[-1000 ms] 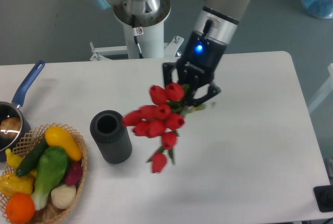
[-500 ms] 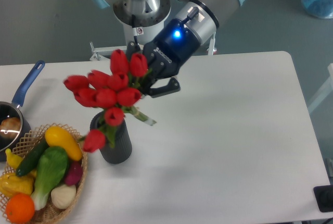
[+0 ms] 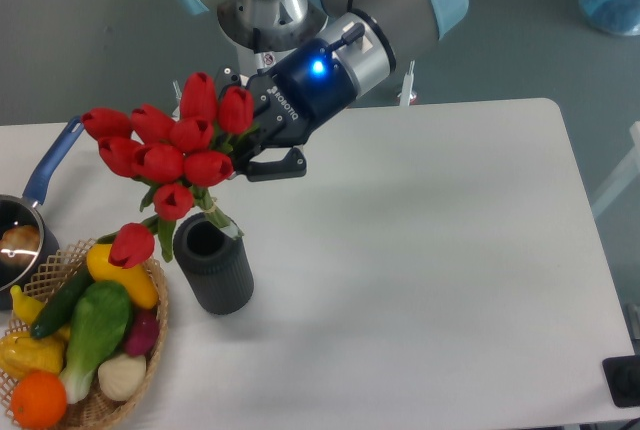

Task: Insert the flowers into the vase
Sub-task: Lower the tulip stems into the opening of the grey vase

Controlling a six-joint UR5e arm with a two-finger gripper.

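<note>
Swung further left with the flowers (image 3: 165,155) since half a second ago, gripper (image 3: 250,145) clenched on the stems, buds now over the blue saucepan handle (image 3: 55,162) and wicker basket (image 3: 150,325); stem ends hanging just above the vase (image 3: 212,262), upright beside the basket
</note>
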